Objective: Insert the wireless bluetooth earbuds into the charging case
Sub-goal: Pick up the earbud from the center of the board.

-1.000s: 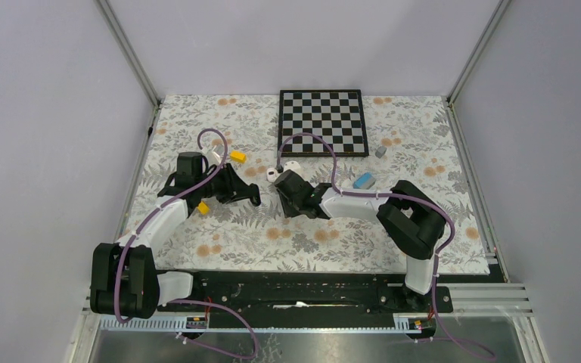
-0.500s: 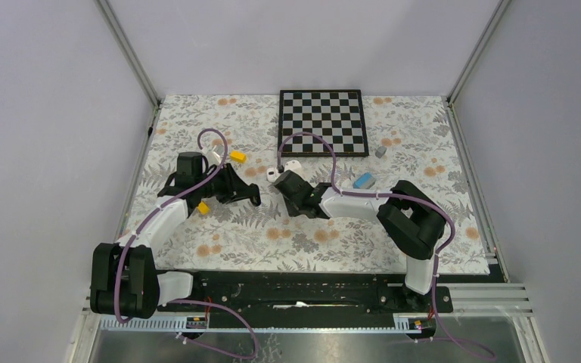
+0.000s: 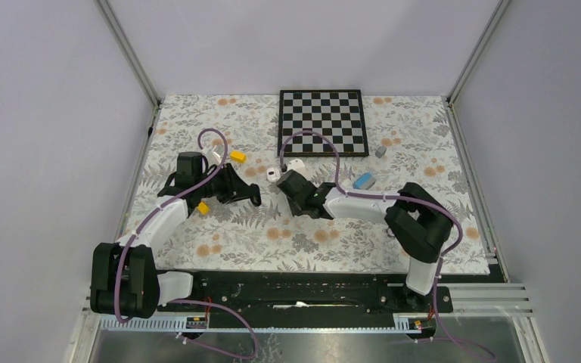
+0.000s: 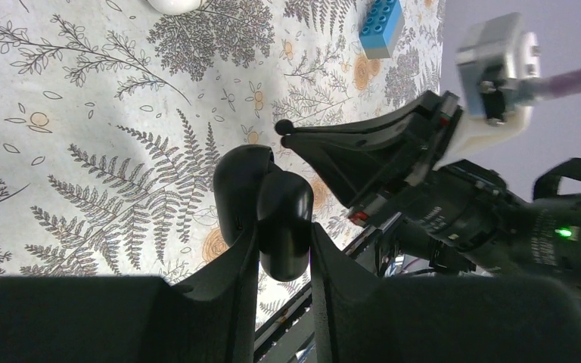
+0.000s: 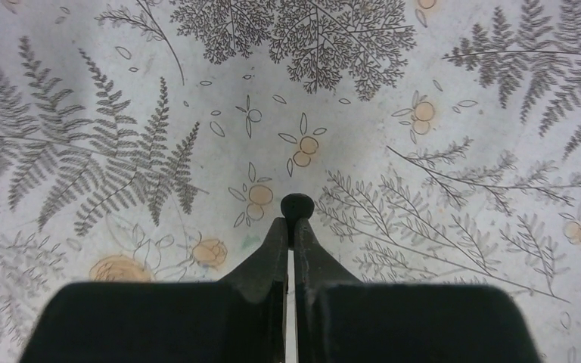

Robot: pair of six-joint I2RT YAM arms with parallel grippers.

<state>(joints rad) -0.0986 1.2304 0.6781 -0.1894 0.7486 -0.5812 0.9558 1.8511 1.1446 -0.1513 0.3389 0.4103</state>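
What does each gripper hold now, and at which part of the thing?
The left gripper clamps the black charging case by the sides of its near half. The right gripper pinches a black earbud by its near end, at the very fingertips.

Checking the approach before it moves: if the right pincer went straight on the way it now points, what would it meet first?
Probably the floral cloth: the right pincer, shut on a black earbud, faces nothing else, though depth is unclear.
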